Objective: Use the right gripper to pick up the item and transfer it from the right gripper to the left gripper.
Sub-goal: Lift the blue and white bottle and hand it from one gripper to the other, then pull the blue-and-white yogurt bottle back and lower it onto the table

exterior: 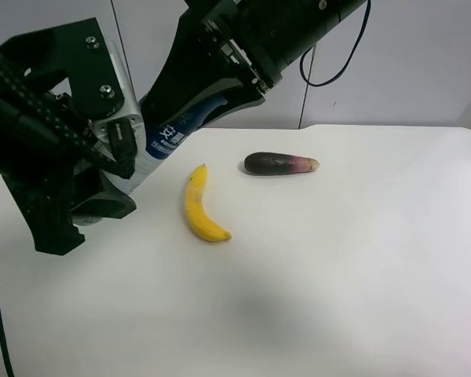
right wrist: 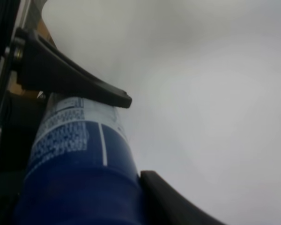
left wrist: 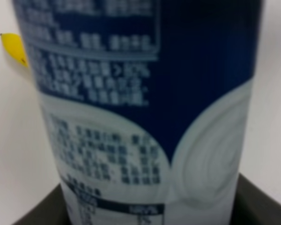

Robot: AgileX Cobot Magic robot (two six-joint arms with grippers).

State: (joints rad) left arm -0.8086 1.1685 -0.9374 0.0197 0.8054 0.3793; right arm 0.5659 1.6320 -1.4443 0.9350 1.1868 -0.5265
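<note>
The white bottle (exterior: 166, 138) with a blue label hangs tilted above the table's far left. The right gripper (exterior: 212, 98), on the arm coming from the top of the exterior high view, is shut on its upper blue part; the right wrist view shows the bottle (right wrist: 79, 159) pinched between two black fingers (right wrist: 84, 84). The boxy left gripper (exterior: 129, 161) with silver bolts surrounds the bottle's lower end. In the left wrist view the bottle (left wrist: 145, 108) fills the frame with dark fingers (left wrist: 264, 201) close on both sides; I cannot tell whether they press on it.
A yellow banana (exterior: 198, 208) lies on the white table (exterior: 337, 275) just right of the grippers; its tip shows in the left wrist view (left wrist: 11, 47). A dark purple eggplant (exterior: 279, 163) lies further back. A black cable (exterior: 334, 63) hangs behind.
</note>
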